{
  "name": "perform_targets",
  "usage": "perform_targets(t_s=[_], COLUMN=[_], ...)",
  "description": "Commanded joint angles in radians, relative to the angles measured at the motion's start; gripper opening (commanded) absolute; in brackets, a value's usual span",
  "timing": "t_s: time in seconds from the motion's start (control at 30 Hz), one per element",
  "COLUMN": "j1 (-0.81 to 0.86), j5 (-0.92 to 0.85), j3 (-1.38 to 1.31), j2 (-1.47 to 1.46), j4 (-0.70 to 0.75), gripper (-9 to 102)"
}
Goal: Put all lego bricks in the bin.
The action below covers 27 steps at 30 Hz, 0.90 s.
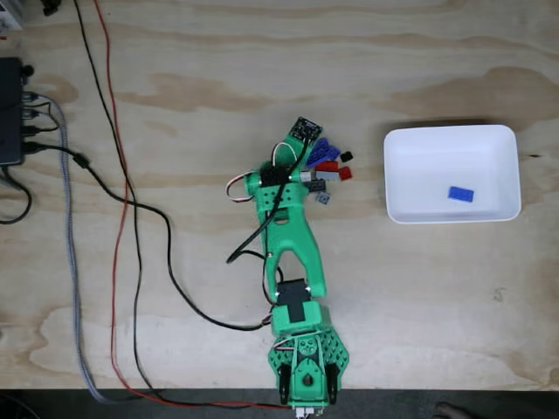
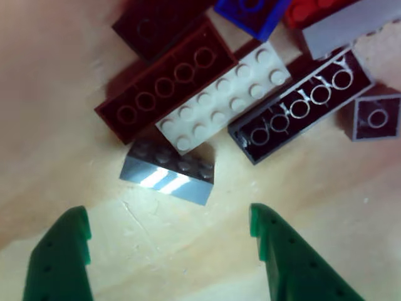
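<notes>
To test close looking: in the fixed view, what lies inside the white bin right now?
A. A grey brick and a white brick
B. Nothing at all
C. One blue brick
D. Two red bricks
C: a single blue brick lies on the floor of the bin, nothing else beside it.

blue brick (image 2: 250, 12) and red brick (image 2: 310, 9) cropped at top edge, arm hiding pile's left

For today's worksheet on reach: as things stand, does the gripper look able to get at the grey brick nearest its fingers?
Probably yes. The gripper is open, and the grey brick lies just ahead of the gap with bare table between; the white brick crowds its far edge.
</notes>
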Motion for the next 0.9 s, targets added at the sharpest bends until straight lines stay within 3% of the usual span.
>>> perform_targets(t_s=[0.0, 0.17, 0.37, 0.6, 0.8, 0.87], j1=[-0.029, -0.026, 0.023, 0.040, -0.014, -0.035], j5=[0.086, -0.015, -0.336, -0.531, -0.554, -0.540], j3=[-0.031, -0.046, -0.141, -0.153, -0.057, -0.032], j2=[-0.006, -0.044, -0.100, -0.141, -0.101, -0.078], j4=[-0.015, -0.008, 0.048, -0.051, -0.155, -0.179], gripper=[29, 28, 29, 23, 2, 0])
